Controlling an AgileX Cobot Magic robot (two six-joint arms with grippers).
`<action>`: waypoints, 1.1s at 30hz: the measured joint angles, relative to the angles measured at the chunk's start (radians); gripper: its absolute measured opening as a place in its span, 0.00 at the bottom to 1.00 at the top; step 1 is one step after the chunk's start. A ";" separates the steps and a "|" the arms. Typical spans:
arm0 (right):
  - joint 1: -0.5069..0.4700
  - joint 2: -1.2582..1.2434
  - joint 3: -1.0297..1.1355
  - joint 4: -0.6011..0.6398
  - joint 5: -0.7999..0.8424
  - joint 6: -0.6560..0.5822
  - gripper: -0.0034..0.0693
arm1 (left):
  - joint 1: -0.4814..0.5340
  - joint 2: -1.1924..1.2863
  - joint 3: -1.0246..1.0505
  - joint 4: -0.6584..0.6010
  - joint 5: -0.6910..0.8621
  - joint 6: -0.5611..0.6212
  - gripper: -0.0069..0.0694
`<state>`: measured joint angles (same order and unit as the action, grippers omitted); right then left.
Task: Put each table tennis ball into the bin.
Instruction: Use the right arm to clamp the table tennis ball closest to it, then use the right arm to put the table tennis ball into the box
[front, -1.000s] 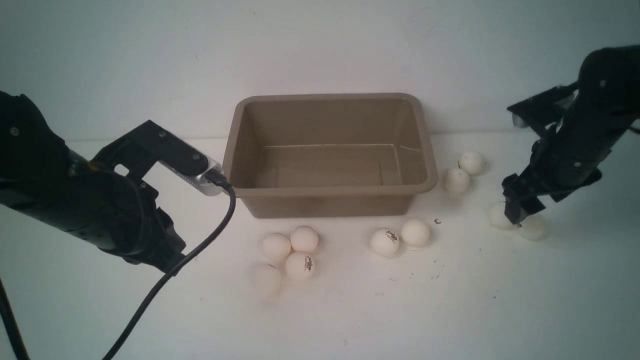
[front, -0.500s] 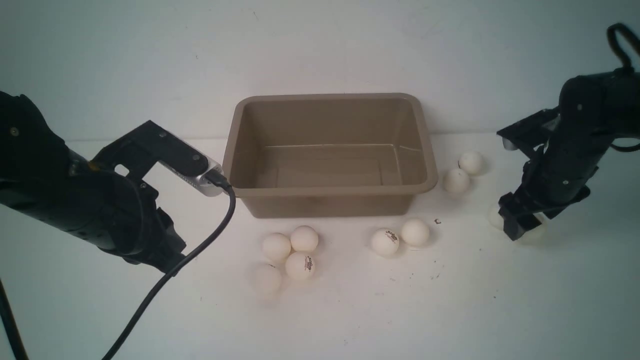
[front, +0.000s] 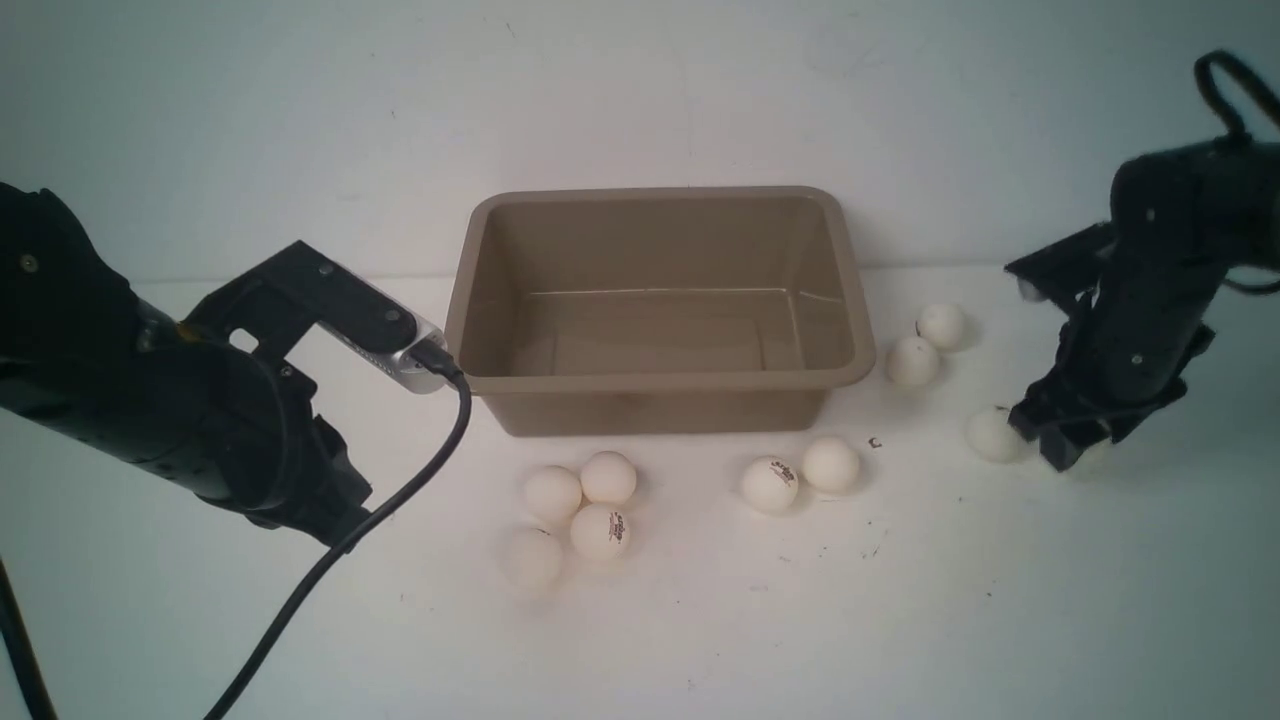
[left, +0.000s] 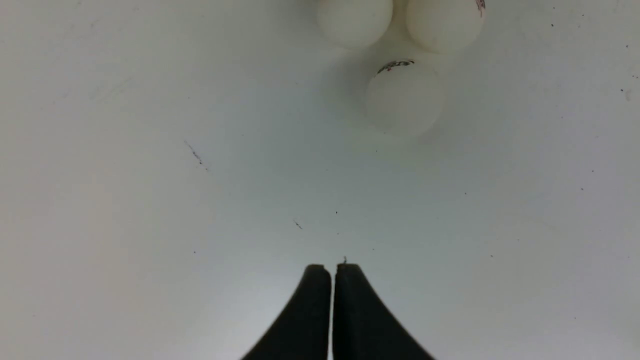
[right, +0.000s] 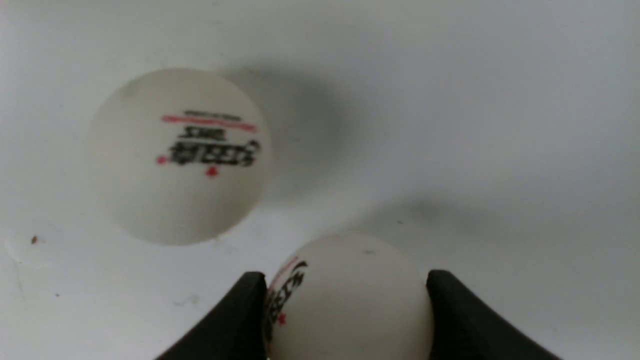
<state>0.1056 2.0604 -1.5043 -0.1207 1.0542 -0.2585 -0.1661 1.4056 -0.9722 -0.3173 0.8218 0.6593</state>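
Observation:
The tan bin (front: 660, 380) stands empty at the table's middle. My right gripper (front: 1065, 445) is down at the table on the right, its jaws closed against both sides of a table tennis ball (right: 350, 300); in the right wrist view the gripper (right: 345, 280) holds it by the sides. A second ball (front: 993, 436) (right: 180, 155) lies just left of it, apart. Two balls (front: 913, 361) sit right of the bin, two (front: 769, 485) in front, several (front: 600, 531) front-left. My left gripper (left: 332, 267) is shut and empty, hovering short of that cluster (left: 404, 97).
The left arm and its black cable (front: 400, 490) take up the left front of the table, close to the bin's left corner. A white wall rises behind the bin. Small dark specks (front: 875, 442) dot the tabletop.
My right gripper has shifted a little to the right and its jaws have closed onto one ball. The neighbouring ball now shows clear of it. The left arm has not moved.

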 joint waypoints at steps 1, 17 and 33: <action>0.000 -0.007 -0.023 -0.013 0.027 0.020 0.54 | 0.000 0.000 0.000 0.000 0.000 0.000 0.08; 0.288 0.102 -0.668 0.244 0.187 0.012 0.54 | 0.000 0.000 0.000 0.000 0.001 0.000 0.08; 0.338 0.232 -0.679 0.212 0.116 0.042 0.54 | 0.000 0.000 0.000 0.000 0.014 0.000 0.08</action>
<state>0.4434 2.2925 -2.1836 0.0916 1.1704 -0.2167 -0.1661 1.4056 -0.9722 -0.3173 0.8358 0.6593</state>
